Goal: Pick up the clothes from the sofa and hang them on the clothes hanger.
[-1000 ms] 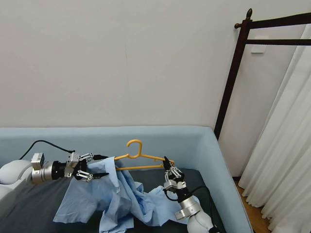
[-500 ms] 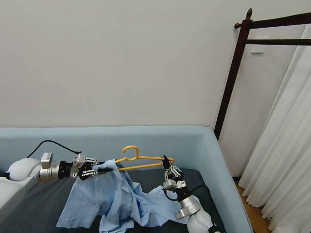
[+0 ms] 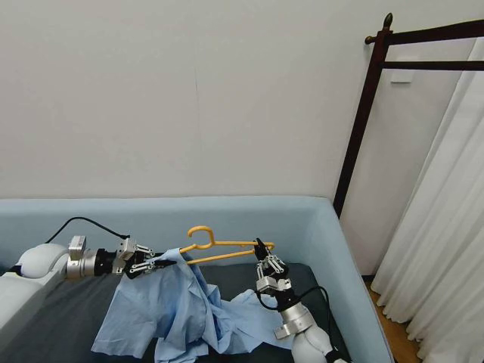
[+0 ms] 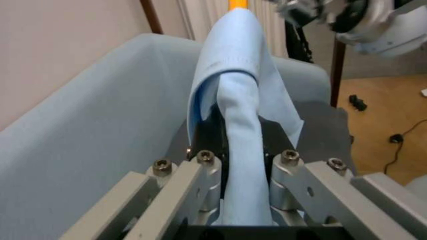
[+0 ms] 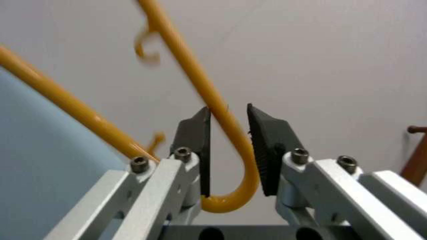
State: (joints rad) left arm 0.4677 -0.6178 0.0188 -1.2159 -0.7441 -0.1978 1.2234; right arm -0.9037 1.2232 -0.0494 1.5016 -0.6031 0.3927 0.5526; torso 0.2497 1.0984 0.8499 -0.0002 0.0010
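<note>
In the lower left of your head view, the left gripper (image 3: pixel 160 265) is clamped on the blue shirt (image 3: pixel 166 302). At lower centre, the right gripper (image 3: pixel 262 248) is opening around the yellow hanger (image 3: pixel 227 257) at its right end.

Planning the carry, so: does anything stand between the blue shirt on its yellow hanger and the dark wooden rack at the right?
Yes: the raised sofa arm lies between the wooden rack and the shirt, gripped by the left gripper, on the hanger, between the opening jaws of the right gripper. Above it nothing visible blocks.
</note>
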